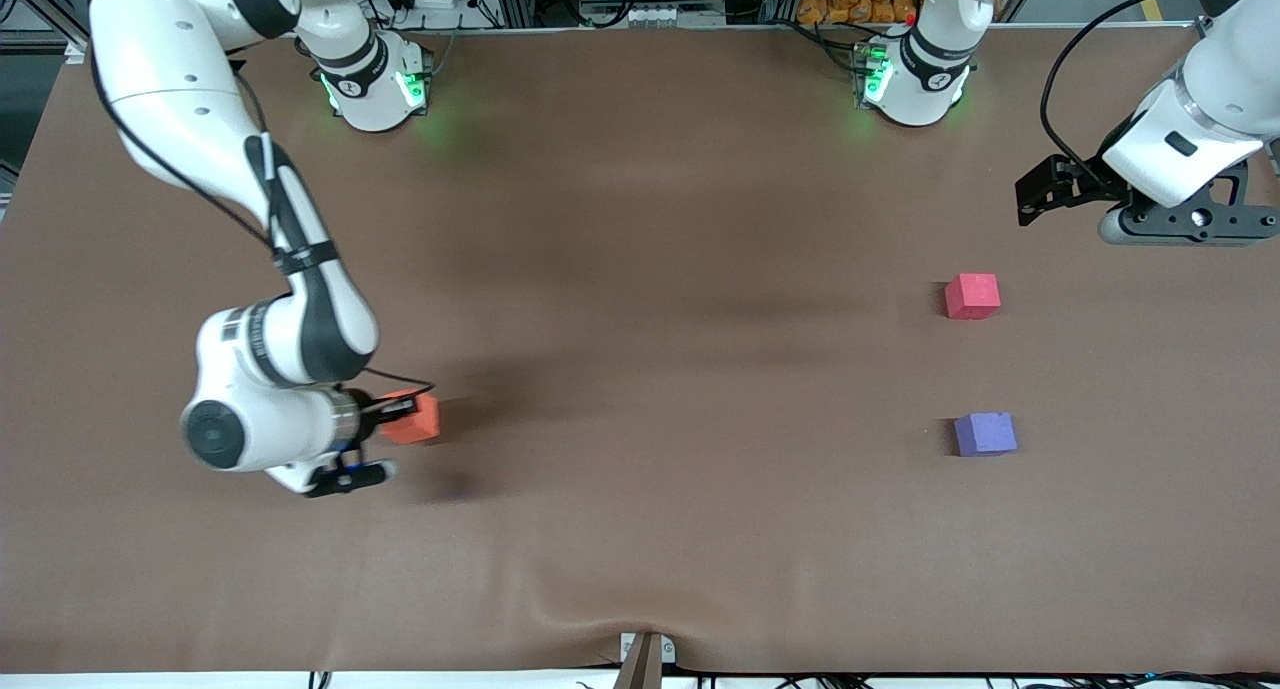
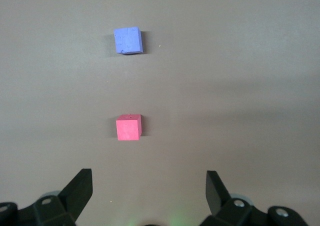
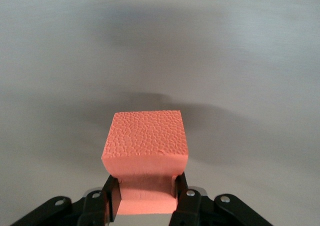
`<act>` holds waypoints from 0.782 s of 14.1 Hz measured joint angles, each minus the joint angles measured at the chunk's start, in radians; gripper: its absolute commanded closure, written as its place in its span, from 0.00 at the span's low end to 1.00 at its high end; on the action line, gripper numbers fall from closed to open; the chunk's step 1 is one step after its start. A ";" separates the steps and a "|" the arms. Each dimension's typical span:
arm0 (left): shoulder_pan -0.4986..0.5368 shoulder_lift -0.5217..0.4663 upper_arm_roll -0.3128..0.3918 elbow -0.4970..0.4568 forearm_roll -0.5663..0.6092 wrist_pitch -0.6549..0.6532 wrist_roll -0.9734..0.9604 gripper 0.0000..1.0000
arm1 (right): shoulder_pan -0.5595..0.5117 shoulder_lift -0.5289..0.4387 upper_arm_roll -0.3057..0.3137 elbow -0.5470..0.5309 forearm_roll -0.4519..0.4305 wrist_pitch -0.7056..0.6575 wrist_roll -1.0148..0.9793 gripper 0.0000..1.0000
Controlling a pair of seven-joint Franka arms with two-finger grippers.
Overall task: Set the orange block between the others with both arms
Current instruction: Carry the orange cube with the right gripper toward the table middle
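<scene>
No writing or brand can be read anywhere. The right gripper point(image 3: 145, 193) is clenched on the orange block point(image 1: 414, 418) at the right arm's end of the table, at about nine o'clock from the purple-blue cube point(image 1: 985, 434); the block is a cube with no long axis, its pebbled face up. The pinkish-red cube point(image 1: 972, 296) sits at twelve o'clock from the purple-blue one, well apart. The left gripper point(image 2: 149, 188) waits spread wide, holding nothing, over the table point(image 1: 640, 219) near the pinkish-red cube.
</scene>
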 measured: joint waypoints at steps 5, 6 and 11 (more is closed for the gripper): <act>0.000 0.000 0.000 -0.005 0.000 0.001 0.000 0.00 | 0.164 0.003 0.018 -0.001 0.008 0.046 0.127 1.00; 0.000 0.000 0.000 -0.005 0.000 0.002 0.000 0.00 | 0.207 0.003 0.020 -0.001 0.008 0.046 0.199 1.00; 0.000 0.003 0.000 -0.008 0.000 0.006 0.000 0.00 | 0.435 0.007 0.020 -0.002 0.007 0.060 0.572 0.98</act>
